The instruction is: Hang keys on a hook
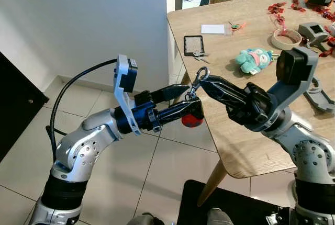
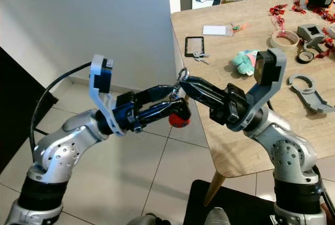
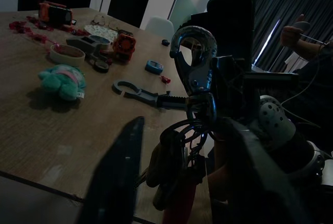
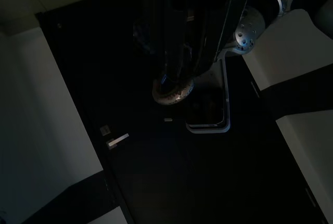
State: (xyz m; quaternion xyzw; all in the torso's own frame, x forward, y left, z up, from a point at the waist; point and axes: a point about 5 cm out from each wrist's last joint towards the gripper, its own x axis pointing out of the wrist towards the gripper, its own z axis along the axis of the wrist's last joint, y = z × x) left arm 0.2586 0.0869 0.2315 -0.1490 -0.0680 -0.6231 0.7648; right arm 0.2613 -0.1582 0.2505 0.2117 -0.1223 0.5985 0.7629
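Here, the right end effector clamps the keys beside a cluttered wooden table.

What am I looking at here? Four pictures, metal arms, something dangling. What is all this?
This is a humanoid robot with two silver arms, each ending in a gripper of two black fingers. The two bright pictures come from cameras in its head, looking down; the two dark ones come from cameras on its wrists. In front of its chest the left gripper and right gripper meet at a bunch of keys: a silver clip with a red fob hanging below. The right gripper bears the weight. Beside it stands a wooden table with a green plush toy, a tape roll, a white card and a small black-framed item.
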